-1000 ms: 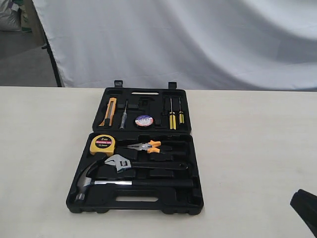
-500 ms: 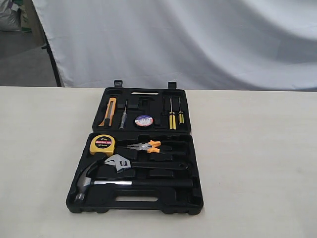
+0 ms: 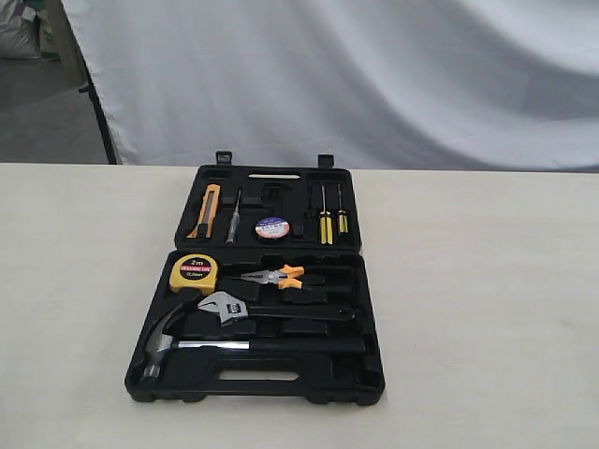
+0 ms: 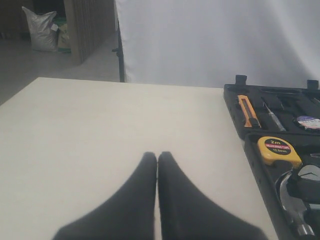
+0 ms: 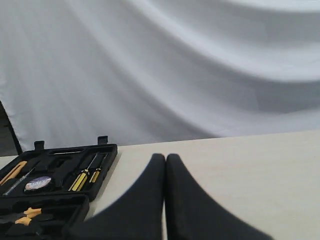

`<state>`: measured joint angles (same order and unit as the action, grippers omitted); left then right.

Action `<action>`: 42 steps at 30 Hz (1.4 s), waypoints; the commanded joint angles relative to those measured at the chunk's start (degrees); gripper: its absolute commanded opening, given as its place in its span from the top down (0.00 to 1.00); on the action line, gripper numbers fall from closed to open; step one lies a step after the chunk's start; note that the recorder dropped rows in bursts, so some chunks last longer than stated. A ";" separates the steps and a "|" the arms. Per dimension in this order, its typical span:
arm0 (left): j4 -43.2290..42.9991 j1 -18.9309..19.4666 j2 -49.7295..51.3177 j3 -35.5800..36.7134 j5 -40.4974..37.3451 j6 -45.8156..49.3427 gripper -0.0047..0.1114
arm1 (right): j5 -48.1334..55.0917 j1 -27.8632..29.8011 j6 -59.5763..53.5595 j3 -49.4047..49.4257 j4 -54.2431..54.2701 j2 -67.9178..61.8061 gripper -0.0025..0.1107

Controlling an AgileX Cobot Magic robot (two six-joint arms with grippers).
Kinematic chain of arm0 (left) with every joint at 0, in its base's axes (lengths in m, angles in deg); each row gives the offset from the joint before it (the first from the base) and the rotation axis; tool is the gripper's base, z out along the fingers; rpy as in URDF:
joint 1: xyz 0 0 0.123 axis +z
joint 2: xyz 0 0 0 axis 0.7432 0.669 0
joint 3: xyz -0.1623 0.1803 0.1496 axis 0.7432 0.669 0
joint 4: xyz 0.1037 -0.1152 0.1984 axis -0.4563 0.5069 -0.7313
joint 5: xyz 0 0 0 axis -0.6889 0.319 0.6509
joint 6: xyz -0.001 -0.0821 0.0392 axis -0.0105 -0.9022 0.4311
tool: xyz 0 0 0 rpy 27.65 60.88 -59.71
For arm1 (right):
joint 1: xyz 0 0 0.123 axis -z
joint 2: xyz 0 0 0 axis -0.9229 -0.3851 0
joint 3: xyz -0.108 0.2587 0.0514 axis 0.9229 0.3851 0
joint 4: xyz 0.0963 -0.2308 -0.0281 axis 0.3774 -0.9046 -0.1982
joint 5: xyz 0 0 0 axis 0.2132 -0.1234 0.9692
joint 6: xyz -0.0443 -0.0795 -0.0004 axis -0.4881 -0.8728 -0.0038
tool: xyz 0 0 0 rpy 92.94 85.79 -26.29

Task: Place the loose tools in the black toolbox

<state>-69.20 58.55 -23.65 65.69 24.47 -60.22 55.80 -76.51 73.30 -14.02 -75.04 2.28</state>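
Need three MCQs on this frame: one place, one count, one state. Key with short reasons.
1. The tape roll lies in the toolbox: A in the half with the slot handle; B loose across the hinge; C in the half holding the screwdrivers.
2. Yellow-handled screwdrivers: A one; B two; C four.
3. Left gripper: A shut, empty; B open wide; C shut on a tool.
Key: 1 C, it sits in a recess of that half; 2 B, two yellow handles side by side; 3 A, fingers meet, nothing between.
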 commanded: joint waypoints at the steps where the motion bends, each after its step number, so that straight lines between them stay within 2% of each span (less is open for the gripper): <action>1: -0.23 0.08 -0.22 0.18 0.14 -0.44 0.95 | 0.53 -1.10 -2.43 0.19 -0.46 0.32 0.97; 8: -0.23 0.08 -0.22 0.18 0.14 -0.44 0.95 | 4.95 -4.27 -7.90 0.19 -0.46 0.32 0.97; 42: -0.23 0.08 -0.22 0.18 0.14 -0.44 0.95 | 4.93 -4.28 -7.75 0.19 -0.46 0.32 0.97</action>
<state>-69.20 58.55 -23.65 65.69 24.47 -60.22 60.71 -80.54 65.83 -14.02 -75.04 2.19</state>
